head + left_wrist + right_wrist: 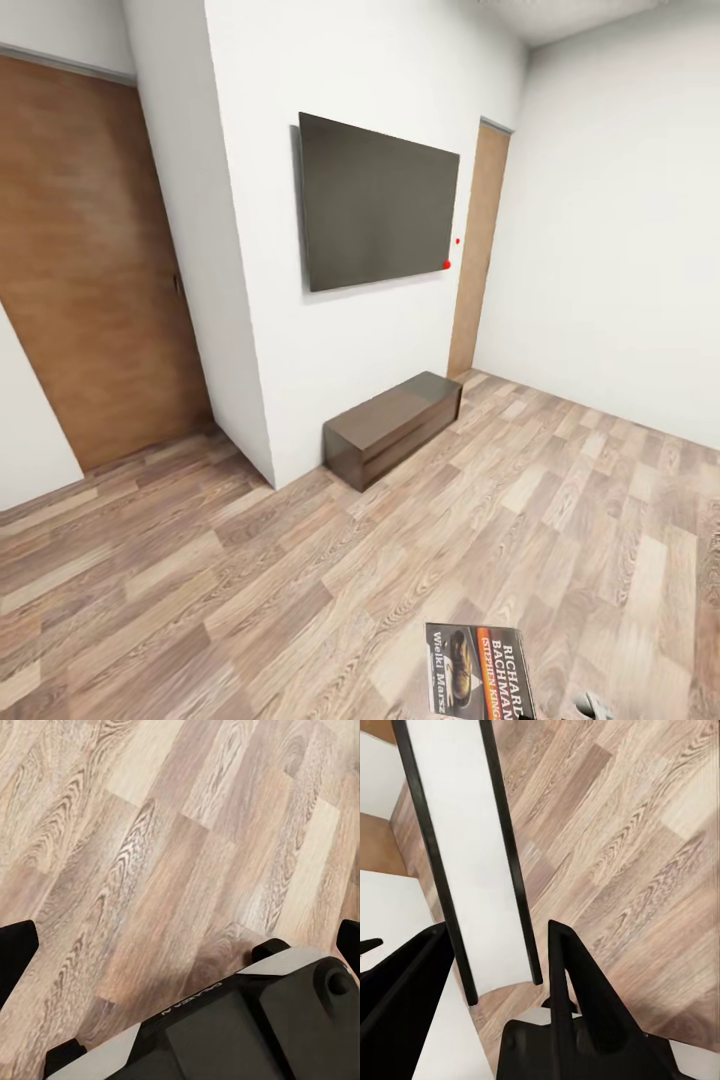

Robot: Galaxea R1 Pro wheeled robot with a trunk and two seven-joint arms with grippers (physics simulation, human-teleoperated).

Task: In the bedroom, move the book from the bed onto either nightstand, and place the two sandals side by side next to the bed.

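1. The small thick paperback book with the orange band and white lettering (480, 672) shows at the lower edge of the head view, raised above the wood-plank floor (250, 590). It is carried there, so it is already off the bed.
2. In the right wrist view the right gripper (502, 967) has its two dark fingers closed on the book's edge, seen end-on as a white block of pages between two dark covers (465, 847). An edge grip like this suits even so thick a thing, and keeps it clear of the robot's body while travelling.
3. The left gripper (180, 937) holds nothing: its black fingertips sit wide apart at opposite borders of the left wrist view, over bare floor and part of the robot's dark base (247, 1027). It is likely kept free for the sandals.
4. Ahead stand a flat dark wall-mounted screen (378, 203) and a long low dark wood cabinet (395, 425) below it; this is no nightstand, so I judge the robot must turn to find one.
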